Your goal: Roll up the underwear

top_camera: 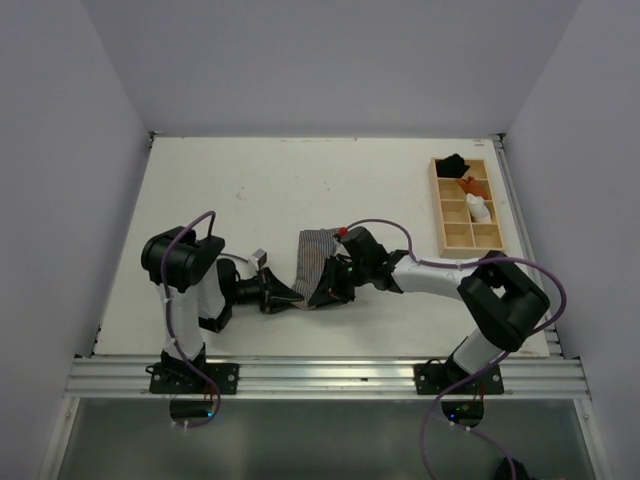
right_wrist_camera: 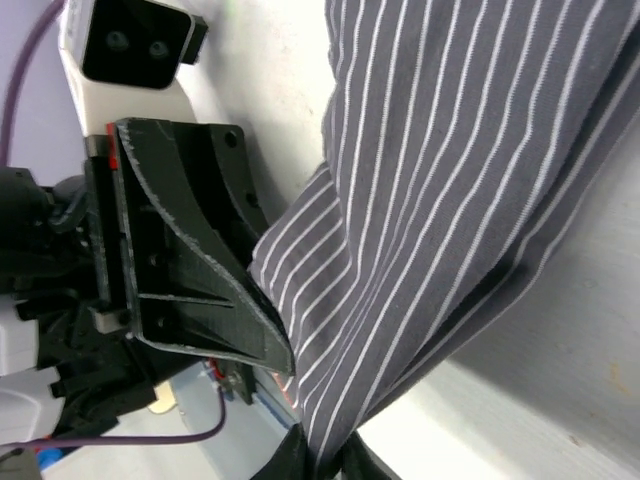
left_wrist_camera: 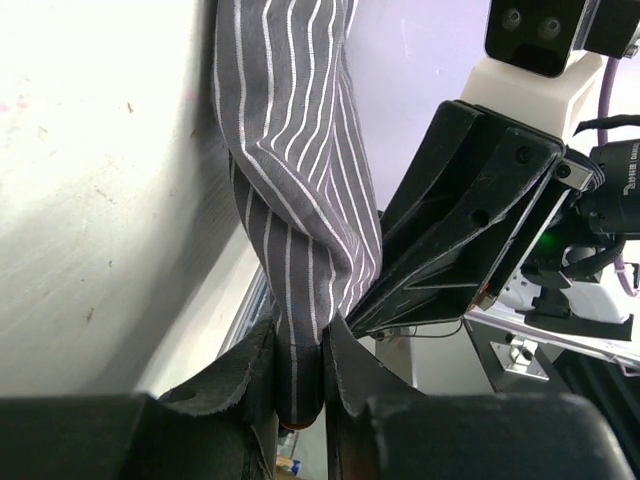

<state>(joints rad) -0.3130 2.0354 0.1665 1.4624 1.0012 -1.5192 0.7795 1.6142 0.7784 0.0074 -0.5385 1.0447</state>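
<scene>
Pressed together close to the left wrist lens, the left tool (left_wrist_camera: pixel 300 345) pinches a fold of the underwear (left_wrist_camera: pixel 290 180) between its black fingers (left_wrist_camera: pixel 245 375). The grey cloth with thin white stripes runs up and away from that grip in a twisted band. Just beside it, the right tool (left_wrist_camera: pixel 352 318) has its wedge-shaped tips closed on the same fabric, and its own wrist view shows the garment caught between them at the bottom edge.

From above, the underwear stretches away from both tools over the white surface (top_camera: pixel 250 190), near its middle. At the far right sits a wooden compartment tray (top_camera: pixel 441 212) holding a black bundle (top_camera: pixel 452 165), an orange bundle (top_camera: pixel 470 186) and a white bundle (top_camera: pixel 479 208). White lettering (left_wrist_camera: pixel 625 185) on the right arm's housing is too small to read.
</scene>
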